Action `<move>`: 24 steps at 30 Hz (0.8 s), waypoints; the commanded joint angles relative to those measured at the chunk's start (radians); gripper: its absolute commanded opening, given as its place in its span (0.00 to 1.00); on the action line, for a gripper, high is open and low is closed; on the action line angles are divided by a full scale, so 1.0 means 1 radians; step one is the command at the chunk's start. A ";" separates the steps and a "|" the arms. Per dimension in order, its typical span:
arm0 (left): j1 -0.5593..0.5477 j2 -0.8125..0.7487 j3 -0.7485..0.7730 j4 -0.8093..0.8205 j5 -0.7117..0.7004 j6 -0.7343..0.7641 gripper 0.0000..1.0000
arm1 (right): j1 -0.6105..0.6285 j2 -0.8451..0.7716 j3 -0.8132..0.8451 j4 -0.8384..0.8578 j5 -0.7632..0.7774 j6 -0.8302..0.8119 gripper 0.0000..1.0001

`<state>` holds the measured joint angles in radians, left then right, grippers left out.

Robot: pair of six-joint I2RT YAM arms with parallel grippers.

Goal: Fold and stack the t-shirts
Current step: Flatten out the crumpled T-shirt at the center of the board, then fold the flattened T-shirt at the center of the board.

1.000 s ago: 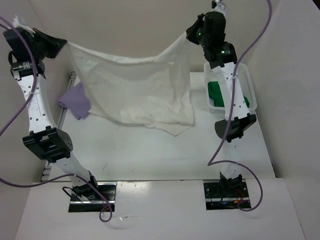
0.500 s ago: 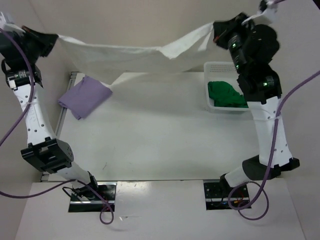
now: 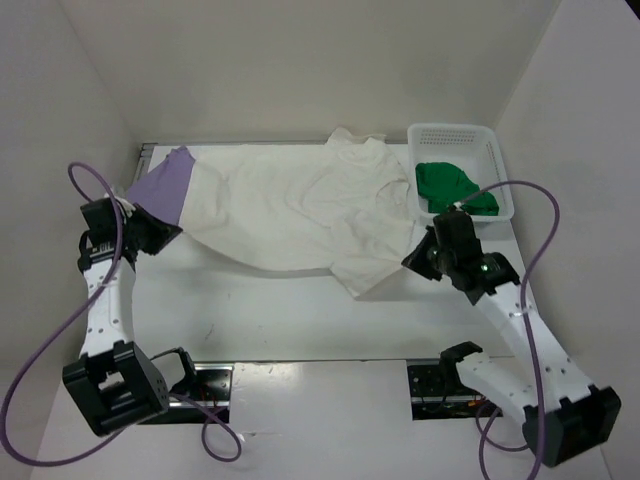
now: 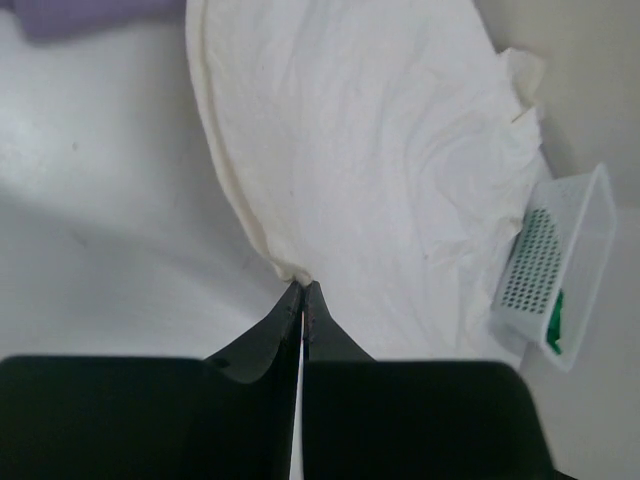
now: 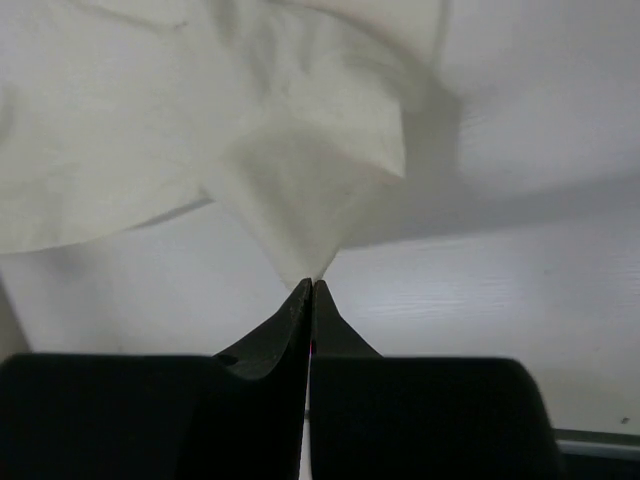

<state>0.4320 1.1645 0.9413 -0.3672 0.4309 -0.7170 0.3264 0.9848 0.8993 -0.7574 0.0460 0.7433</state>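
The white t-shirt (image 3: pixel 290 205) lies spread across the back of the table, wrinkled, with one flap reaching toward the front (image 3: pixel 362 280). My left gripper (image 3: pixel 172 233) is well above the table at the shirt's left edge, shut on its hem (image 4: pixel 302 287). My right gripper (image 3: pixel 408 260) is well above the table at the shirt's right side, shut on a corner that is lifted off the table (image 5: pixel 311 284). The lavender t-shirt (image 3: pixel 162 187) lies at the far left, its right part under the white one. The green t-shirt (image 3: pixel 455 188) sits bunched in the basket.
A white perforated basket (image 3: pixel 450 133) stands at the back right, close to the white shirt's right edge, and also shows in the left wrist view (image 4: pixel 572 262). Walls enclose the table on the left, back and right. Purple cables loop beside both arms.
Both arms have come down from high at the back, drawing the white shirt toward the front. The shirt went from hanging stretched in the air to lying spread on the table, overlapping the lavender one.
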 commanded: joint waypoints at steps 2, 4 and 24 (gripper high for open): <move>-0.001 -0.158 -0.120 -0.180 -0.024 0.119 0.00 | -0.006 -0.199 -0.091 -0.115 -0.097 0.119 0.00; -0.019 -0.181 -0.057 -0.264 -0.046 0.128 0.00 | 0.034 -0.263 -0.047 -0.178 -0.078 0.154 0.00; 0.004 0.078 0.060 -0.073 -0.113 -0.001 0.00 | 0.043 0.149 0.094 0.091 0.121 0.047 0.00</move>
<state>0.4290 1.1965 1.0088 -0.5560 0.3611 -0.6693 0.3622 1.0805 0.9329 -0.8330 0.0555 0.8330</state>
